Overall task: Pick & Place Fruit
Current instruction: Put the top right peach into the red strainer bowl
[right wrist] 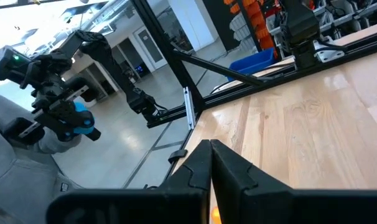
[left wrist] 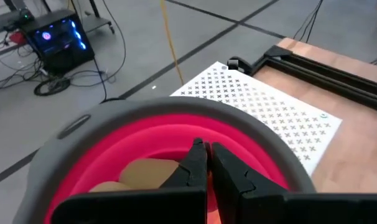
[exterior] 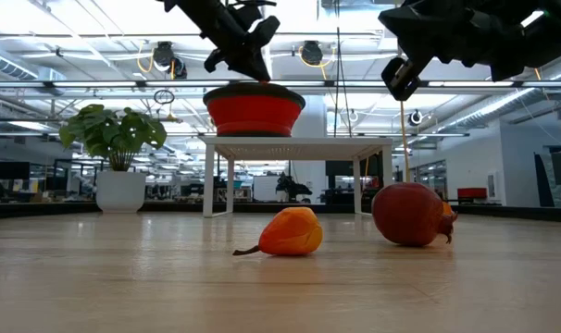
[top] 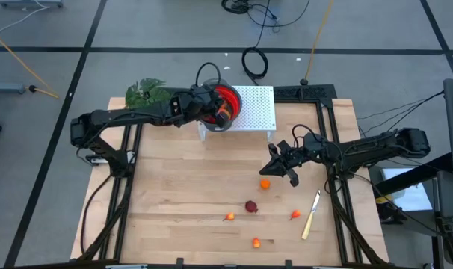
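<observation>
I see some fruit in the bowl, 5 pieces left on the table, both grippers closed and empty.

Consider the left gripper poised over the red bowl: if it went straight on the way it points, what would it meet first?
Probably the olive-brown toy fruit inside the red, grey-rimmed bowl. The left gripper points down into it, fingers nearly closed; depth is unclear, so the bowl's inner wall could come first.
</observation>
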